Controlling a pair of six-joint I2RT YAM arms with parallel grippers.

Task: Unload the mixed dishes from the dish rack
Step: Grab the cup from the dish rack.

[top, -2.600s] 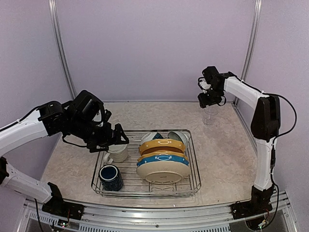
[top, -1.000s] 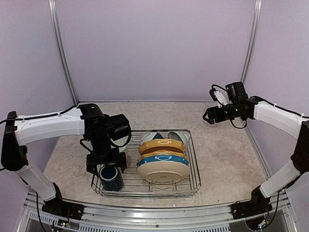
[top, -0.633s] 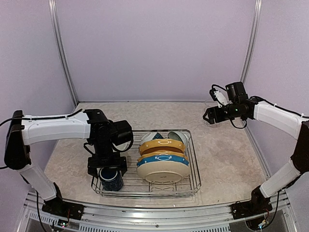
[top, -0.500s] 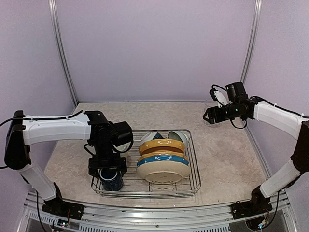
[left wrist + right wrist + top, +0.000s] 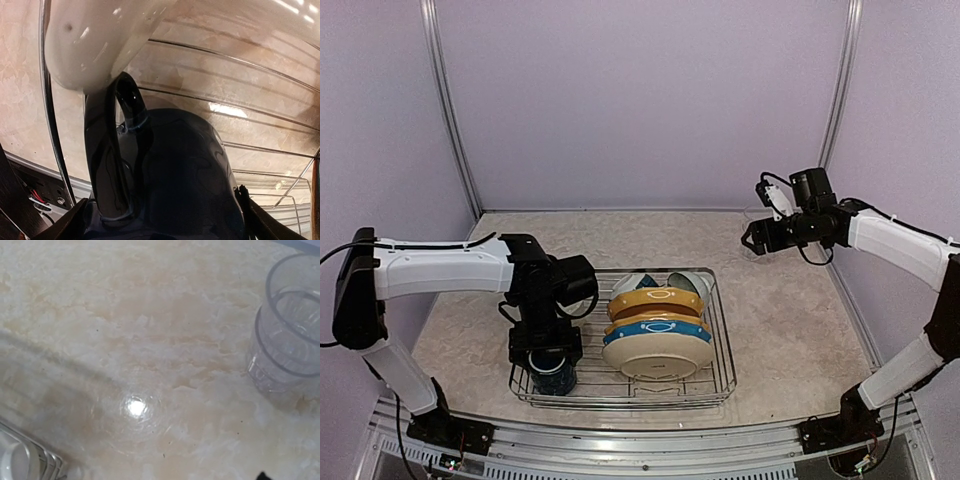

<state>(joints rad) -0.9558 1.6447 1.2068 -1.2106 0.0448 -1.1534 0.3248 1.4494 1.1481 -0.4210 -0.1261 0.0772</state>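
Lower and nearer than a second ago, the left gripper [image 5: 546, 352] has come down onto the navy mug [image 5: 552, 378] in the near left corner of the dish rack [image 5: 724, 378], while the right arm has not shifted in that time. Further back, the left arm was at the cream mug and the right one stood over the tumblers.

From above, the left gripper covers only the far part of the navy mug, with its near side and most of its rim showing. The left wrist view is filled by the navy mug [image 5: 185, 170], upright on the rack wires, with a dark finger at each lower corner of the view, one on either side of it. The fingers stand wide apart; whether they press on the mug I cannot tell. The mug's handle [image 5: 127, 107] points toward the cream mug [image 5: 95, 40], which sits just beside it.

To the right in the rack lean the mustard yellow plate [image 5: 655, 300], the blue-rimmed plate [image 5: 655, 330] and the cream patterned plate [image 5: 658, 356], one before another, with the teal-and-white bowl [image 5: 691, 284] behind them.

The right gripper [image 5: 753, 242] hangs above the far right of the table [image 5: 790, 330], jaws spread and nothing between them. Its wrist camera shows the clear glass tumblers [image 5: 290, 340] standing on the table, one seemingly nested in the other
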